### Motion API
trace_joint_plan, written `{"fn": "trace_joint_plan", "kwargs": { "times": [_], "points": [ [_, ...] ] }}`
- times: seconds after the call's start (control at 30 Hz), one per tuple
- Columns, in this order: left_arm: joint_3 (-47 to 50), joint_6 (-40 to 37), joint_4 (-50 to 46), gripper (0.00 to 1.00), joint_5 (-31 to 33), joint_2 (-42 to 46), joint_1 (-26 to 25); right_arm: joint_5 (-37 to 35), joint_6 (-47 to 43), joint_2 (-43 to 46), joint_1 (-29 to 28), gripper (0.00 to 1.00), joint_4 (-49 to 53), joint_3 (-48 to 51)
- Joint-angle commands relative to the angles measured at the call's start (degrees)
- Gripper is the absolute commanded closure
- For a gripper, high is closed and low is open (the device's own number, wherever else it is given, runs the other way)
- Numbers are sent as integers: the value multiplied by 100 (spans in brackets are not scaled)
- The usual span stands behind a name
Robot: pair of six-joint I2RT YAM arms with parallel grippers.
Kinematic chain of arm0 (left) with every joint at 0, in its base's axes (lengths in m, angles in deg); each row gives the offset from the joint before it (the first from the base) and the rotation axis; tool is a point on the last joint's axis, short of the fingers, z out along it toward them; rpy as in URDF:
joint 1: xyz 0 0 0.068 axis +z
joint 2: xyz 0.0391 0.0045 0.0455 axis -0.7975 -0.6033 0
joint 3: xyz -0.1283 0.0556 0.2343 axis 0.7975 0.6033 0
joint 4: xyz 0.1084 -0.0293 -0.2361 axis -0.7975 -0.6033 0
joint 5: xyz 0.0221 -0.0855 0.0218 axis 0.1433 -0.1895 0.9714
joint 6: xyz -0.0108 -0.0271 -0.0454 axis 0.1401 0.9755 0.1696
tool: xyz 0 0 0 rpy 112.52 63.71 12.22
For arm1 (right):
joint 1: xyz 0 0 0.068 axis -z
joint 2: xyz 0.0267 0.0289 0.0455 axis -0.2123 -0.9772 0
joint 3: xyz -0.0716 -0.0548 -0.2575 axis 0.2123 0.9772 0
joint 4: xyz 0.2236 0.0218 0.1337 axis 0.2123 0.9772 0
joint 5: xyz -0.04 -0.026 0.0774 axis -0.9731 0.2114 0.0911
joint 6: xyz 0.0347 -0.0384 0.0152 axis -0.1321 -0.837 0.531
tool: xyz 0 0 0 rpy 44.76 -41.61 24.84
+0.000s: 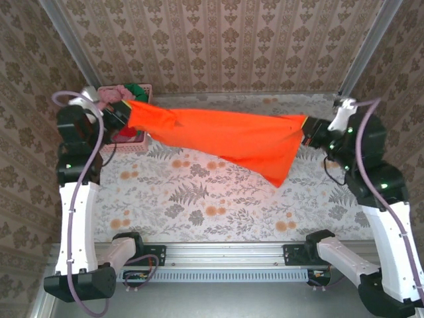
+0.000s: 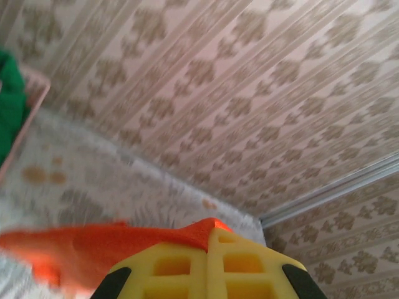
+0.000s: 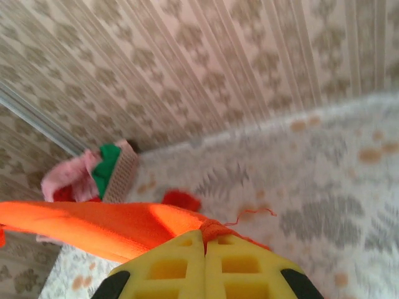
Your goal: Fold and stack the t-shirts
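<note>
A bright orange t-shirt [image 1: 225, 136] hangs stretched in the air across the table between my two grippers. My left gripper [image 1: 124, 111] is shut on its left end, next to the basket. My right gripper [image 1: 310, 127] is shut on its right end, and a corner of cloth droops below it. In the left wrist view the yellow fingers [image 2: 187, 268] pinch the orange cloth [image 2: 93, 249]. In the right wrist view the yellow fingers [image 3: 181, 268] pinch a bunched orange edge [image 3: 124, 227]. Green [image 1: 138, 90], pink and red t-shirts lie heaped in the basket.
A pink lattice basket [image 1: 126, 147] stands at the table's far left, also seen in the right wrist view [image 3: 121, 174]. The floral tablecloth [image 1: 212, 205] lies under the hanging shirt. Patterned walls close in the back and sides. A metal rail [image 1: 218, 255] runs along the near edge.
</note>
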State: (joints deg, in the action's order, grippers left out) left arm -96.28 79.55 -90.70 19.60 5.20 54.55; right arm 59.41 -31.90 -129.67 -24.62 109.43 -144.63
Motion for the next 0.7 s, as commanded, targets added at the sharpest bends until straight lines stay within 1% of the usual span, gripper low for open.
{"fn": "trace_joint_plan", "kwargs": {
  "times": [0.0, 0.1, 0.2, 0.27, 0.37, 0.43, 0.53, 0.67],
  "points": [
    [-800, -346, -50, 100, 97, -70, 47, -241, -683, -188, 37, 100, 338, -945],
    [-1417, -338, -98, 100, 282, -166, 55, -463, -833, -461, 47, 100, 518, -1684],
    [-1990, -387, -151, 100, 298, -481, 55, -677, -990, -833, 84, 100, 675, -2266],
    [-2278, -357, -117, 100, 186, -798, 56, -672, -1103, -1122, 142, 100, 689, -2489],
    [-2449, -154, 122, 100, -101, -1284, 48, -636, -1213, -1571, 319, 100, 676, -2703],
    [-2542, -97, 259, 100, -155, -1590, -4, -438, -1175, -1864, 506, 100, 574, -2740],
    [-2797, -106, 326, 100, -109, -2090, -103, 56, -998, -2281, 848, 100, 177, -2656],
    [-3411, -57, 505, 100, -89, -2899, -201, 616, -680, -3020, 1202, 100, -411, -2756]
  ]
}}
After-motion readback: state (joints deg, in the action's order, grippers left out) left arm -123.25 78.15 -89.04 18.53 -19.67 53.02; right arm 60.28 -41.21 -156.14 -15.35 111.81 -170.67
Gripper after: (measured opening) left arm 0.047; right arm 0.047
